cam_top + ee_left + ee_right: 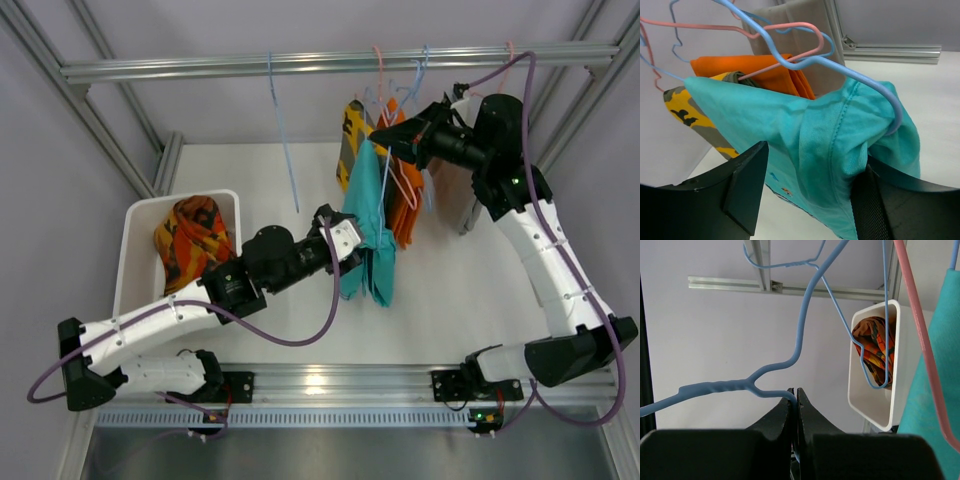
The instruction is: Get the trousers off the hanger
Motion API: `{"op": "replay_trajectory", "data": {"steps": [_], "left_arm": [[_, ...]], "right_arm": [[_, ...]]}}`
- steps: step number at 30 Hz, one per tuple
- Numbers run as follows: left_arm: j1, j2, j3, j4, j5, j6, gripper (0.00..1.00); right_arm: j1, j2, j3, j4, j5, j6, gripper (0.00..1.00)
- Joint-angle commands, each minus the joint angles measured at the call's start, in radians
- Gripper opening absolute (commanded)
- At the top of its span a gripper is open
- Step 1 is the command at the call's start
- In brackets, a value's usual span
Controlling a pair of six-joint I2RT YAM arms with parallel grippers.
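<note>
While patterned trousers [192,240] lie in the left bin [135,235], teal trousers [368,235] hang mid-rail; left gripper [805,195] brackets them, fingers apart, right gripper [795,405] pinches blue hanger [790,355]. Removal pending.

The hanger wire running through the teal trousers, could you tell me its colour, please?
Light blue hanger wire, clearest in the left wrist view.

I'm looking into a lab test cell: a white desk [260,310] boxed in by aluminium framing [110,140] and plain grey walls [40,200]. Two arms are bolted to a slotted rail [330,385], with purple cables [300,335] looped loose and a metal bar [300,65] overhead.
</note>
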Motion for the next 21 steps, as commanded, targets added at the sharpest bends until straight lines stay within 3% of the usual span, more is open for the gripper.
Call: {"op": "replay_trajectory", "data": {"steps": [1,21], "left_arm": [[-0.003,-0.013,0.016,0.134,-0.079,0.01,0.66],[-0.003,-0.049,0.03,0.187,-0.013,-0.021,0.7]], "right_arm": [[0.008,-0.062,0.06,0.012,0.018,0.055,0.0],[0.008,-0.068,0.049,0.008,0.021,0.046,0.0]]}}
